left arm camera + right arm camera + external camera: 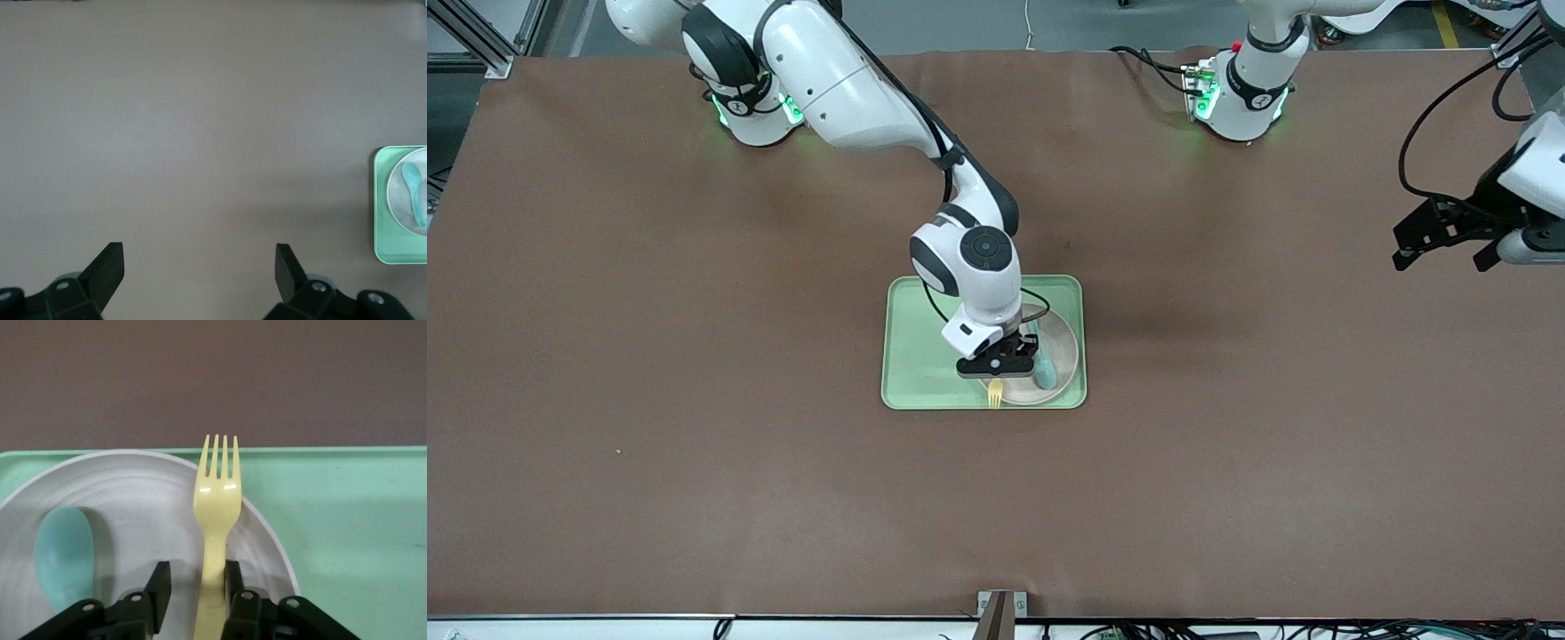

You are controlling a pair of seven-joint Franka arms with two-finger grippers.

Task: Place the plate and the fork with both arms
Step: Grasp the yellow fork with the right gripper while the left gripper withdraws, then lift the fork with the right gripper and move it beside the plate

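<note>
The beige plate point(1060, 347) lies in the light-green tray point(916, 356), at the tray's end toward the left arm. The pale-yellow fork point(995, 394) rests on the plate, its tines reaching over the rim nearest the front camera. My right gripper point(1000, 360) is low over the plate and closing on the fork. In the right wrist view its fingers point(195, 577) straddle the fork point(217, 500) handle: one finger touches it, the other stands apart. My left gripper point(1445, 244) moves open and empty over bare table at the left arm's end, as the left wrist view point(200, 257) also shows.
A teal spoon point(1044, 369) lies on the plate beside the fork, toward the left arm's end; it shows in the right wrist view point(63, 557) and the left wrist view point(415, 190). A brown mat point(694, 400) covers the table.
</note>
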